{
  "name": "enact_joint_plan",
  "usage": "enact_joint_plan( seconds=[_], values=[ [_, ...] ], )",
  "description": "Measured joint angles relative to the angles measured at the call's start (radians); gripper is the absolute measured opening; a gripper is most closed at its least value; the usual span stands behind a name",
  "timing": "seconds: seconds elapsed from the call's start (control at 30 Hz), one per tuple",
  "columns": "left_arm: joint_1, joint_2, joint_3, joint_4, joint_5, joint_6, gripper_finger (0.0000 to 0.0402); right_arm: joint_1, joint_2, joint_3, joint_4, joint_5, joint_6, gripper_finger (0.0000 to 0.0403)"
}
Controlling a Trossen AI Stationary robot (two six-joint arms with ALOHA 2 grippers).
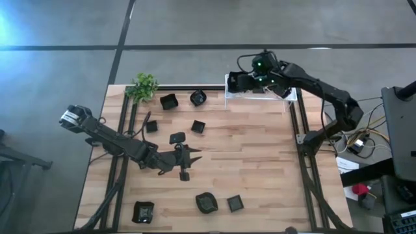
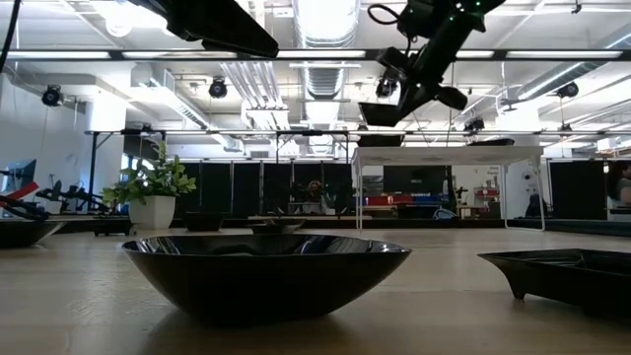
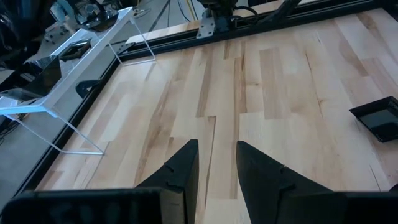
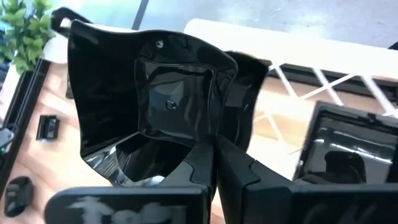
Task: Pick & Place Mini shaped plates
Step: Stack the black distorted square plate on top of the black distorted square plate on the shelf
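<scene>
Several small black plates lie flat and scattered on the wooden table [image 1: 260, 169], among them a square one [image 1: 198, 126], one at the far side [image 1: 169, 101] and a round one near the front [image 1: 207, 203]. My right gripper [image 1: 239, 82] is high over the white rack [image 1: 260, 96] at the table's far edge, shut on an angular black plate [image 4: 155, 106]. My left gripper [image 1: 190, 158] hovers high over mid-table, open and holding nothing [image 3: 216, 165]. Another plate [image 4: 348, 149] rests on the rack. My right gripper pinches the angular plate by its rim [image 4: 208, 140] between the two fingers. The plate is lifted clear above the rack and stands tilted on edge, its hollow facing the wrist camera; in the low view it hangs slanted in the air [image 2: 394, 108].
A small green plant [image 1: 143, 86] stands at the table's far left corner. Black rails [image 1: 296, 130] run along the table's sides. In the low view a round plate [image 2: 266, 271] and an angular one [image 2: 572, 276] sit near the front edge. Bare wood lies right of centre.
</scene>
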Motion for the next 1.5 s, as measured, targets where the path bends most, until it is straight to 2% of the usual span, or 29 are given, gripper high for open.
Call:
enact_joint_plan(
  seconds=[0.37, 1.5],
  values=[
    [0.0, 0.0, 0.0, 0.0, 0.0, 0.0, 0.0103, -0.012, 0.023, -0.002, 0.011, 0.011, -0.06, 0.0008],
    [0.0, 0.0, 0.0, 0.0, 0.001, -0.007, 0.0103, -0.008, 0.022, -0.011, 0.012, 0.009, -0.068, 0.0009]
  ],
)
